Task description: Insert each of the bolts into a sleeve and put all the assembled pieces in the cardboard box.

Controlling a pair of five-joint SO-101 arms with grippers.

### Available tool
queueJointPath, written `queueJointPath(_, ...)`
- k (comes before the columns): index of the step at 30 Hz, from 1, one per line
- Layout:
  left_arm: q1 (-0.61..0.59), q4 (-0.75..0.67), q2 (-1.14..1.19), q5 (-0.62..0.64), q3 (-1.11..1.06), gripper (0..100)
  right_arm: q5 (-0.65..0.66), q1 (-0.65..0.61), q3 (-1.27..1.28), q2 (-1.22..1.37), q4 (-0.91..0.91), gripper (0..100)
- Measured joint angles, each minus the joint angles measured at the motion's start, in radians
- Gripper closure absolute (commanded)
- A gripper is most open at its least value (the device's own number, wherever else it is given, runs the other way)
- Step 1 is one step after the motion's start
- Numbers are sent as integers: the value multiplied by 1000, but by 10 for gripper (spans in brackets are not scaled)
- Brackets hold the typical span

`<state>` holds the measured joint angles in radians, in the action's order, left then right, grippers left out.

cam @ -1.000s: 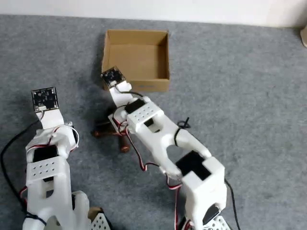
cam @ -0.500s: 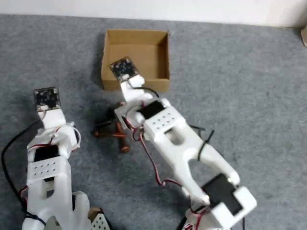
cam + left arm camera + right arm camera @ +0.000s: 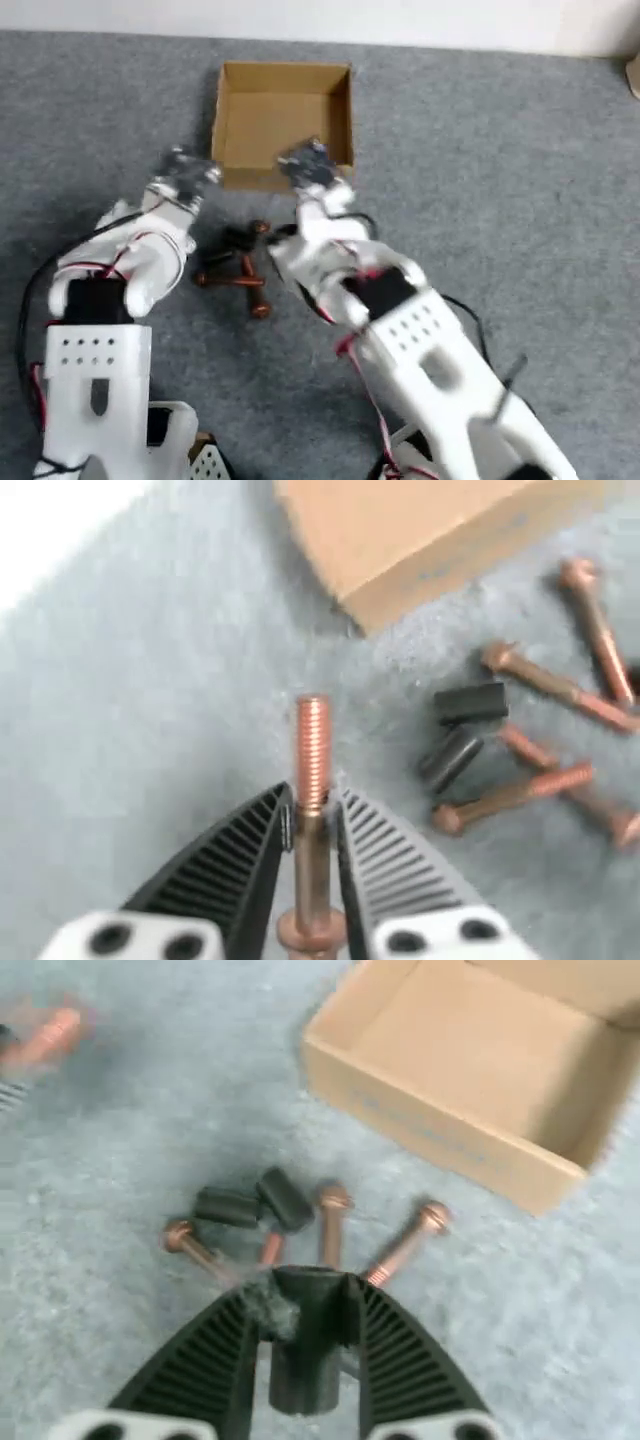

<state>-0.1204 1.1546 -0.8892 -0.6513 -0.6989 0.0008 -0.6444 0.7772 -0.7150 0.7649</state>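
My left jaws are pinched narrow on a copper bolt (image 3: 312,770). Its head sits nearest my wrist, and its threaded end pokes out past the tips, above the grey counter (image 3: 140,700). My right jaws are clamped on a black sleeve (image 3: 305,1345), which stands lengthwise between them with its far end showing just beyond the tips.

Just past the right jaws lie the loose bolts (image 3: 405,1242), fanned out on the counter with their heads pointing different ways. Two loose sleeves (image 3: 228,1206) lie close together beside them. From my left wrist the same heap sits off to one side, the short dark sleeves next to the crossed copper shanks.

From above, that heap (image 3: 240,280) lies between my two arms, near the front wall of the cardboard box (image 3: 283,178). The box stands farthest out, open side up, and both my jaws hang short of its front wall, one toward each front corner.
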Motion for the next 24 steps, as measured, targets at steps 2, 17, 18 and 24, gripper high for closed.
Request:
queueJointPath(2, 15, 63, -2, -198, 54, 995, 0, 43, 91, -103, 0, 995)
queueJointPath(17, 146, -203, -5, -704, 78, 995, 81, 12, 512, -531, -203, 995)
queueJointPath(18, 150, -222, -5, -704, 78, 995, 101, 5, 512, -534, -203, 995)
queueJointPath(24, 212, -308, -5, -704, -8, 995, 127, -3, 522, -539, -204, 995)
